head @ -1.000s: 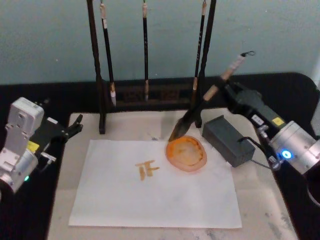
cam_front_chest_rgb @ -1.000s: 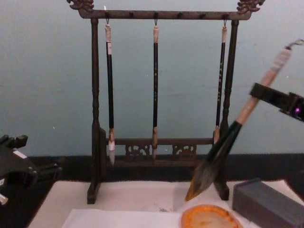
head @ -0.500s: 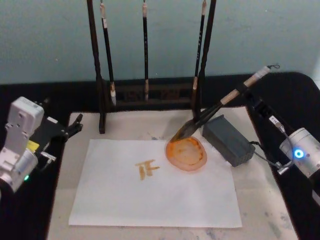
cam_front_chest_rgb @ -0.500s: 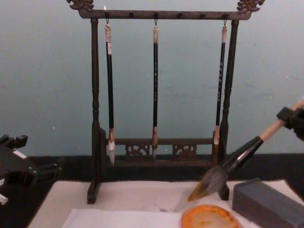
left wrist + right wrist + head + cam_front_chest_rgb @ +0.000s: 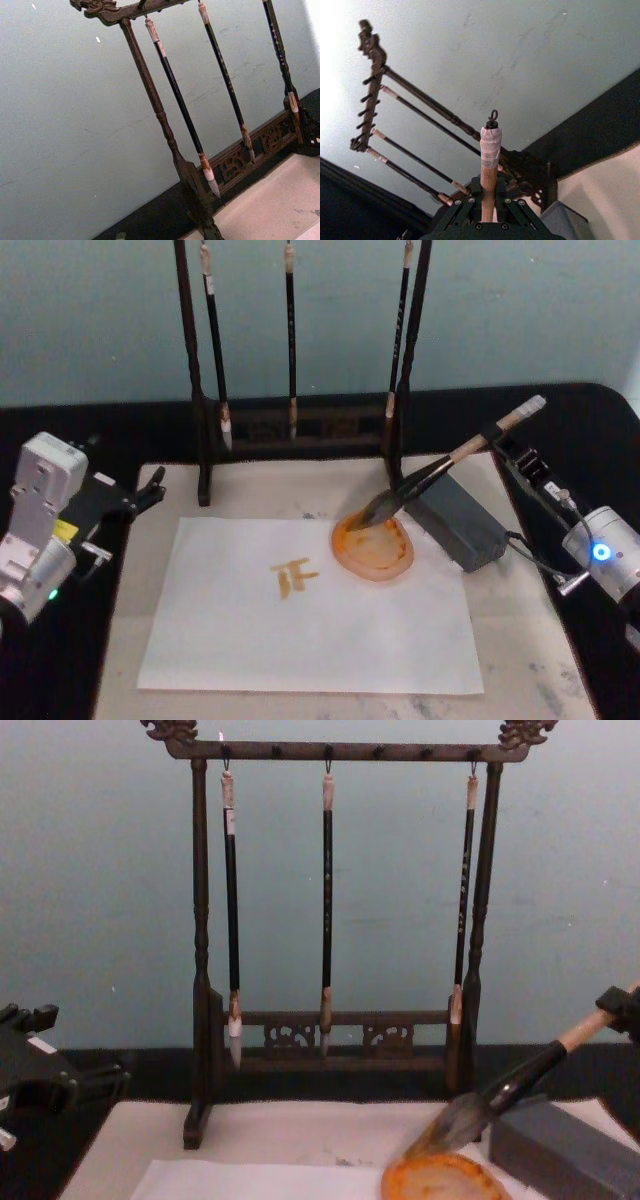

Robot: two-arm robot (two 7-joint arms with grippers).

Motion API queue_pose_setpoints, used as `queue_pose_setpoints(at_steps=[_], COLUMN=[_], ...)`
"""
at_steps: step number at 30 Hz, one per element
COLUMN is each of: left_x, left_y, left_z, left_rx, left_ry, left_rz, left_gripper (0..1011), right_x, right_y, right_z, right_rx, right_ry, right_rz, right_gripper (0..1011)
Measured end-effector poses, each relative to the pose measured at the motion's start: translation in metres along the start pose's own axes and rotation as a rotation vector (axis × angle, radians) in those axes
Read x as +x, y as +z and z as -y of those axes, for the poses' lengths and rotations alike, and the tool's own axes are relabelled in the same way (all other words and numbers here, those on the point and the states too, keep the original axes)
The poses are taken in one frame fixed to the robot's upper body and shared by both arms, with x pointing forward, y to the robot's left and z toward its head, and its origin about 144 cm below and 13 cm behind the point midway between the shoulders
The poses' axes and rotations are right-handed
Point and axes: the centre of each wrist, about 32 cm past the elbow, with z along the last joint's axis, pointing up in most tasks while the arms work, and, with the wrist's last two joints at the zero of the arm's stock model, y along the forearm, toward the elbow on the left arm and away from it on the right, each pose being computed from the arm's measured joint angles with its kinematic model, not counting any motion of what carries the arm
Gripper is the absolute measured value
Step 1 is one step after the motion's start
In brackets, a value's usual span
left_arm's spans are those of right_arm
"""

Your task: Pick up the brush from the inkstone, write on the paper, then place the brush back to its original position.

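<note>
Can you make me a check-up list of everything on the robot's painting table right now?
Surface: beige mat on a black table.
Job's things: brush tilted, tuft on the orange dish; paper flat, with an orange mark.
Clutter: grey block beside the dish, under the brush handle.
Grippers: right gripper shut on the brush handle; left gripper parked at the mat's left edge.
Cables: thin black cable by the right arm.
Surroundings: wooden rack with three thin brushes hanging; teal wall.
</note>
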Motion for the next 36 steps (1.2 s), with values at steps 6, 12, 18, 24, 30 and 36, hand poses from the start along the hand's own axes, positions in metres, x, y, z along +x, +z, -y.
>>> queue_pose_setpoints(at_steps=[6, 12, 18, 24, 30, 36], left_x=[0.000, 0.000, 0.000, 0.000, 0.000, 0.000], left_y=[0.000, 0.000, 0.000, 0.000, 0.000, 0.000], left_z=[0.000, 0.000, 0.000, 0.000, 0.000, 0.000], left_rx=[0.000, 0.000, 0.000, 0.000, 0.000, 0.000], left_ry=[0.000, 0.000, 0.000, 0.000, 0.000, 0.000], left_rz=[0.000, 0.000, 0.000, 0.000, 0.000, 0.000], left_gripper=[1010, 1009, 1009, 1009, 1010, 1010], right_x=[0.006, 0.009, 0.011, 0.014, 0.016, 0.018], right_y=[0.000, -0.001, -0.002, -0.005, -0.007, -0.008], right_z=[0.002, 0.003, 0.002, 0.002, 0.002, 0.002], right_rx=[0.007, 0.004, 0.002, 0.000, -0.001, 0.000], right_ry=[-0.030, -0.049, -0.065, -0.081, -0.098, -0.110], right_rz=[-0.032, -0.046, -0.057, -0.064, -0.069, -0.076], right_gripper=[152, 152, 152, 152, 152, 152])
